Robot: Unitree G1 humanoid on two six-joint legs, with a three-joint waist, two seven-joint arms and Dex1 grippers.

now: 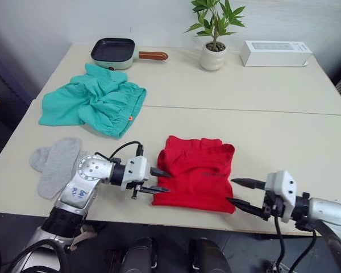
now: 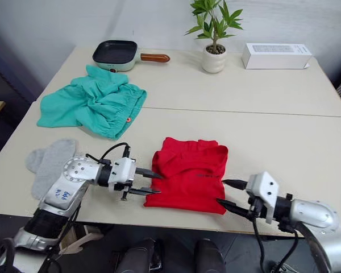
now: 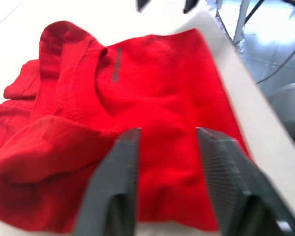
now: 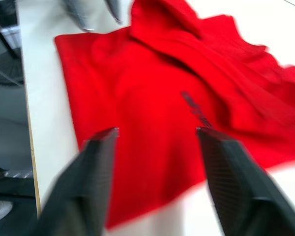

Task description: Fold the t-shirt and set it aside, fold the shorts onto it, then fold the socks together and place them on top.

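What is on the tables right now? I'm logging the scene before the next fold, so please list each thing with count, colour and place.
t-shirt: one, bright red, folded, near edge of the front table, between the two end effectors.
shorts: one, teal-green, crumpled, far left, lying across the seam between the two tables.
socks: two, light grey, overlapping, left end of the front table.
pan: one, pale green with dark inside and brown handle, back table, behind the shorts.
potted plant: one, green leaves in a white pot, back table, middle.
box: one, white, back table, right of the plant.
tables: two, beige, pushed together.
left end effector: black fingers, open, at the t-shirt's left edge.
right end effector: black fingers, open, at the t-shirt's right edge.
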